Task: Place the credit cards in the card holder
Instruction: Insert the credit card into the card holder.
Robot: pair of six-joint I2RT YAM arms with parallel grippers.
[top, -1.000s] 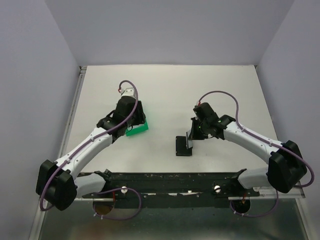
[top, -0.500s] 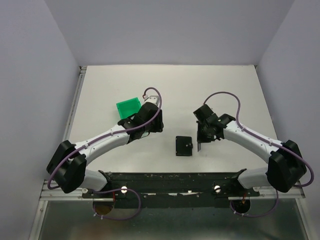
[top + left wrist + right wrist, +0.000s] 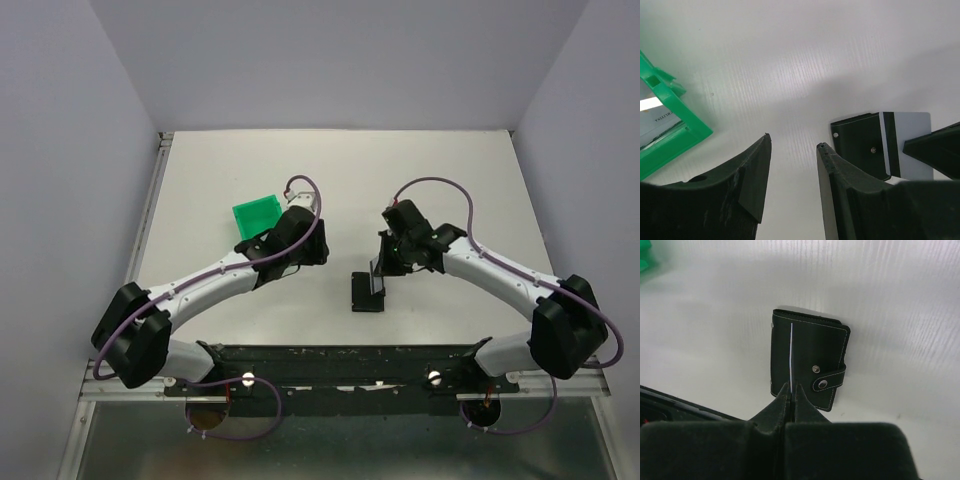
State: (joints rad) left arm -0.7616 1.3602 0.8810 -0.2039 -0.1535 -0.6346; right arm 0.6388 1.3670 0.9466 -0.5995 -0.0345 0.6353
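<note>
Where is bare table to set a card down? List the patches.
Free: the far table behind the bin; the right edge past the right arm. Crowded: the middle, between the left tool and the right tool, which holds a card at the wallet.

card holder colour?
The card holder is black, with silvery snap studs and pale edge stitching. It shows best in the right wrist view.

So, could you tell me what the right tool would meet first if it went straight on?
Probably the closed card holder: the card pinched edge-on in the right tool points at its black cover, though depth is unclear.
</note>
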